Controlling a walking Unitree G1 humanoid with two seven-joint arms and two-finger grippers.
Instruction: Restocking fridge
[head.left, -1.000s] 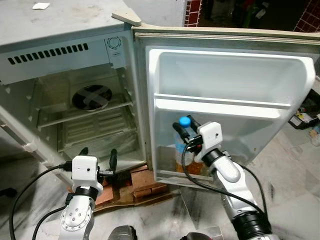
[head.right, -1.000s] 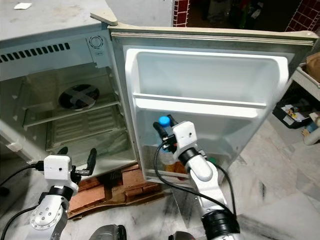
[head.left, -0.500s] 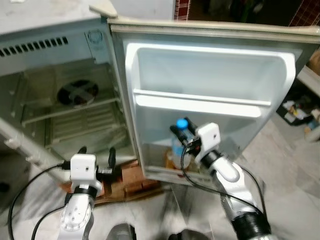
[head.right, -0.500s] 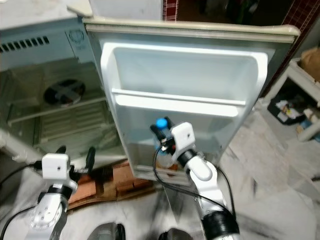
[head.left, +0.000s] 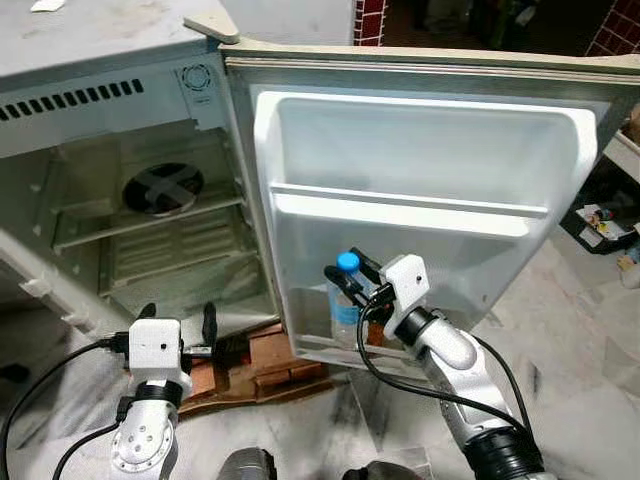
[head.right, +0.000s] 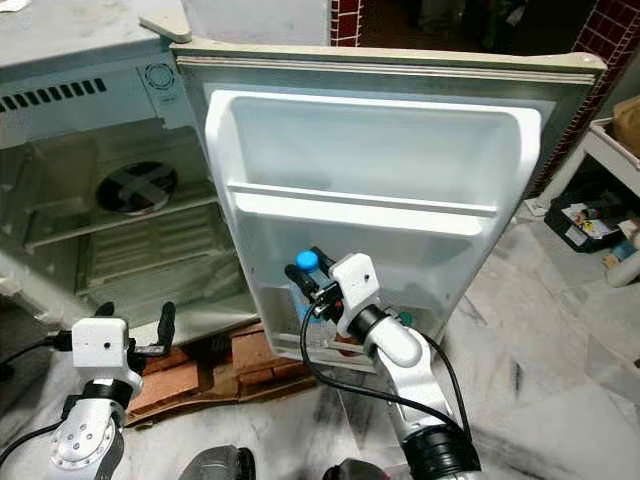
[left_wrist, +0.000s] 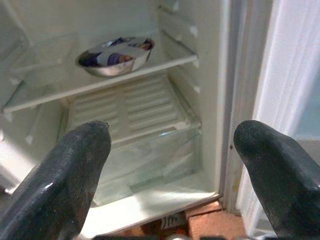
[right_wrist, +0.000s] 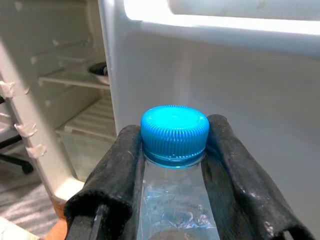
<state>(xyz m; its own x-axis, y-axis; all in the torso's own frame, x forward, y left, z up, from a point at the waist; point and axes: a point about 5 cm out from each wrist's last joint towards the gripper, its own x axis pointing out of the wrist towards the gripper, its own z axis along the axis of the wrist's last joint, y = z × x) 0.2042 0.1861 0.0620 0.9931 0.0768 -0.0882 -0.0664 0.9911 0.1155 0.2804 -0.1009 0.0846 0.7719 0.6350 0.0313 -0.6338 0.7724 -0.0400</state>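
Note:
A clear plastic bottle (head.left: 342, 306) with a blue cap (head.left: 347, 262) stands upright in the bottom shelf of the open fridge door (head.left: 420, 150). My right gripper (head.left: 346, 272) is shut on the bottle's neck just under the cap. The right wrist view shows both black fingers (right_wrist: 117, 170) pressed against the neck. My left gripper (head.left: 180, 318) hangs low in front of the open fridge body (head.left: 150, 240), open with nothing between its fingers (left_wrist: 75, 170). A steel bowl (left_wrist: 115, 51) sits on the fridge's glass shelf.
An orange item (head.left: 378, 330) and a green cap (head.right: 405, 320) sit in the door's bottom shelf beside the bottle. Red bricks (head.left: 272, 358) prop up the fridge. Clutter (head.left: 605, 218) lies on the marble floor at the right.
The head camera has shifted. My right gripper still holds the bottle in the door's bottom shelf. The left gripper stays open and low.

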